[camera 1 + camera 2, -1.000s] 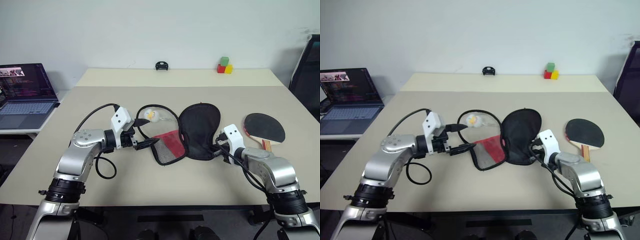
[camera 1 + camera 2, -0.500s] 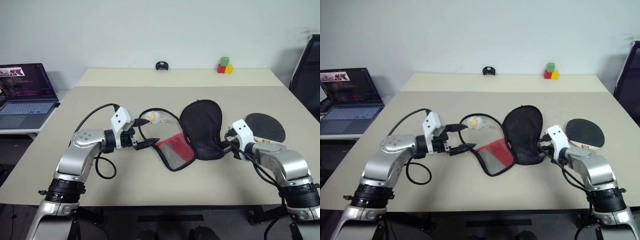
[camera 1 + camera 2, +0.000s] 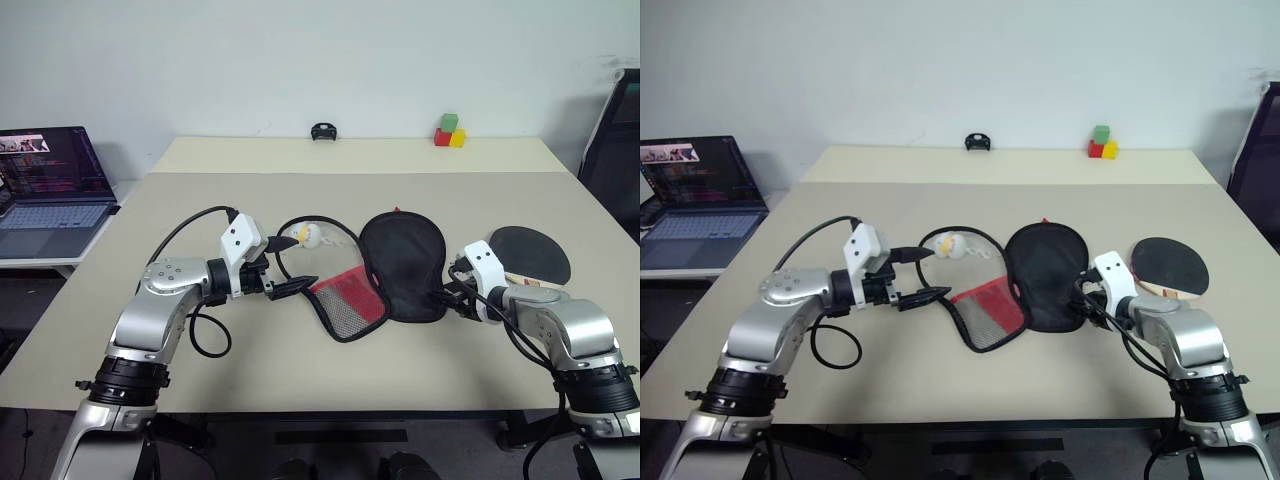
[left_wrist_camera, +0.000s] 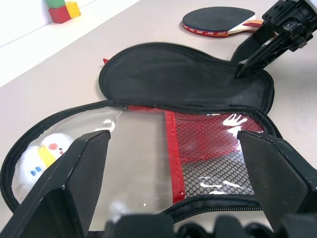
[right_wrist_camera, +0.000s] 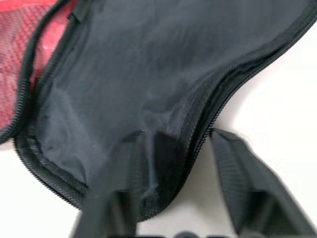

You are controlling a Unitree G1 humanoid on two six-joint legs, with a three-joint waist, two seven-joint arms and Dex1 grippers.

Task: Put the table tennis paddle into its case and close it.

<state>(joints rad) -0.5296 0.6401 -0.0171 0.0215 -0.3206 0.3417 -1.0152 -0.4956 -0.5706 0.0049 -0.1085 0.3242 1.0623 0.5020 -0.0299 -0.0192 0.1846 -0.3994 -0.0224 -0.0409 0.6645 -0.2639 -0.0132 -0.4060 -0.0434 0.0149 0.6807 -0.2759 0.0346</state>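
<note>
We hold our left gripper (image 3: 290, 288) wide open beside the case (image 3: 385, 275), which lies unzipped and spread flat to receive the paddle (image 3: 530, 256) at far right. Our right gripper (image 3: 447, 294) is partly open astride the flap's edge.

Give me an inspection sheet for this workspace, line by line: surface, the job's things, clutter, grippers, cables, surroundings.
Surface: beige table, a second table butted against its far edge.
Job's things: case lies unzipped and spread flat, black flap beside red mesh panel; table tennis paddle lies outside it, by the right arm.
Clutter: small white and yellow toy under the case's clear panel; coloured blocks and a small black object on the far table.
Grippers: left gripper open at the case's near-left edge; right gripper loosening, one finger each side of the flap's edge.
Cables: black cable looping at each wrist.
Surroundings: open laptop on a side desk, white wall.
</note>
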